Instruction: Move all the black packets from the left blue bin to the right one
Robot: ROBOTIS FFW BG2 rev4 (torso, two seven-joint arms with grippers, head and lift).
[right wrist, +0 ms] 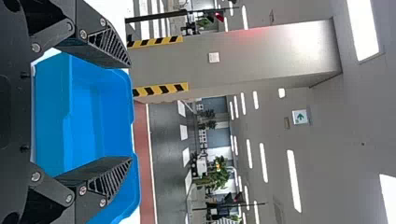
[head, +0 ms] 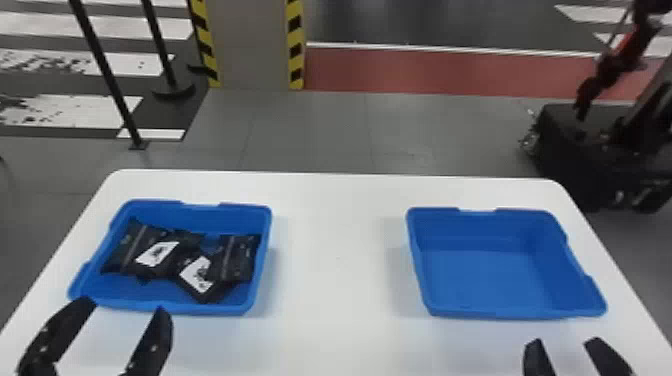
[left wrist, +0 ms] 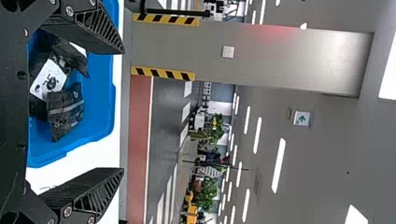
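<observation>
- Well, the head view has black packets (head: 235, 260) piled in the left blue bin (head: 172, 306).
- Left gripper (head: 125, 306): fingers spread wide, near that bin.
- Right gripper (head: 565, 342): fingers spread too, near the right blue bin (head: 490, 280).
- Both wrist views add a green sign (left wrist: 302, 118) and long lights (left wrist: 279, 165).
- White table (head: 340, 250) under both bins; stripy pillar (head: 250, 45) behind.

On the table (head: 340, 250), left bin (head: 200, 217) holds packets (head: 135, 250), apparently overlapping; right bin (head: 475, 230) stands apart.
</observation>
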